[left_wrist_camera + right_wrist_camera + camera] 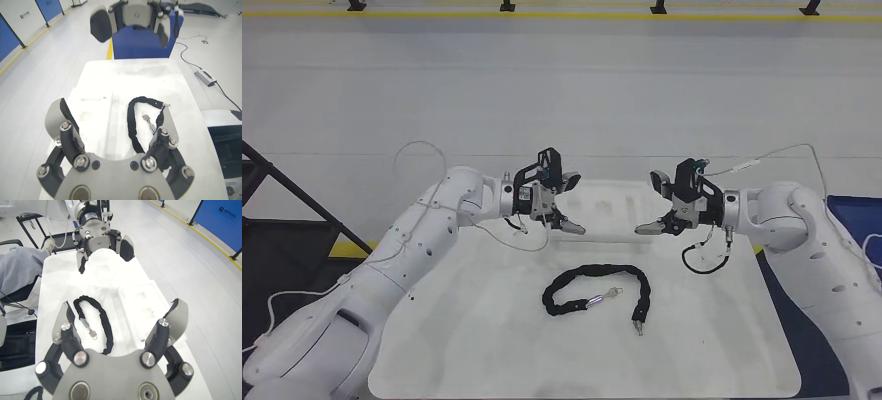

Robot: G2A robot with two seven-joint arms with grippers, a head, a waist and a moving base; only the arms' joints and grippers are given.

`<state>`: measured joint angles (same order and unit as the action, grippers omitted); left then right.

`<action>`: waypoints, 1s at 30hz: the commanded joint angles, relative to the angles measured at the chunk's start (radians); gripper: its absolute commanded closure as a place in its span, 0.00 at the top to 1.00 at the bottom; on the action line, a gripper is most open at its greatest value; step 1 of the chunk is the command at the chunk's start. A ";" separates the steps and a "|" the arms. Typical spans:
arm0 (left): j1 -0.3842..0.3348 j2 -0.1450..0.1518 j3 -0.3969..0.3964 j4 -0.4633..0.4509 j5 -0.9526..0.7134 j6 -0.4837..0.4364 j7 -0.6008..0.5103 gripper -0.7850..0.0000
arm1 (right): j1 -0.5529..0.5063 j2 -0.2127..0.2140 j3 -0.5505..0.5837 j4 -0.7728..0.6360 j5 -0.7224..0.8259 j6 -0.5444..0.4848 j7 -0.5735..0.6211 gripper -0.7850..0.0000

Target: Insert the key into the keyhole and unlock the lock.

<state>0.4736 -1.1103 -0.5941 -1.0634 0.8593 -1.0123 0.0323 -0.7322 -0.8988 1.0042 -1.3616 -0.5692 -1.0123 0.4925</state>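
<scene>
A chain lock in a black fabric sleeve [594, 276] lies curled in the middle of the white table [492, 350]. Its silver lock cylinder [84, 322] has the key [92, 333] sticking out of its end; the key [146, 117] has a small ring. The chain's other end, with a metal pin [639, 325], lies apart from the cylinder. My left gripper [574, 205] hovers open over the table's far middle part, beyond the chain [132, 121]. Facing it from the right, my right gripper [650, 205] is also open and holds nothing. The chain [104, 317] lies below and on the near side of the two.
A white foam tray [612, 205] with shallow recesses sits at the table's far edge, under both grippers. A blue box [141, 45] stands beyond the table's right end, and a black metal frame [282, 190] stands at the left. A cable and power brick [206, 77] lie on the floor.
</scene>
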 commanded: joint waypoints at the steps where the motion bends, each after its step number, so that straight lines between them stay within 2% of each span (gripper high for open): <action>1: -0.034 0.015 0.015 0.000 -0.049 0.000 -0.024 1.00 | 0.026 0.000 -0.013 0.006 0.015 0.000 0.004 1.00; 3: -0.076 0.026 0.024 0.016 -0.083 0.000 -0.053 1.00 | 0.054 0.001 -0.030 0.009 0.036 0.000 0.007 1.00; 9: -0.183 0.031 0.081 0.038 -0.215 0.000 -0.142 1.00 | 0.143 0.008 -0.068 0.035 0.096 0.000 0.044 1.00; 15: -0.258 0.042 0.114 0.043 -0.310 0.000 -0.206 1.00 | 0.212 0.020 -0.089 0.043 0.140 0.000 0.071 1.00; 30: -0.267 0.047 0.131 0.044 -0.343 0.000 -0.222 1.00 | 0.224 0.024 -0.095 0.048 0.162 0.000 0.071 1.00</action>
<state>0.2070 -1.0635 -0.4634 -1.0192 0.5165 -1.0123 -0.1901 -0.5086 -0.8751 0.9095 -1.3134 -0.4070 -1.0123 0.5635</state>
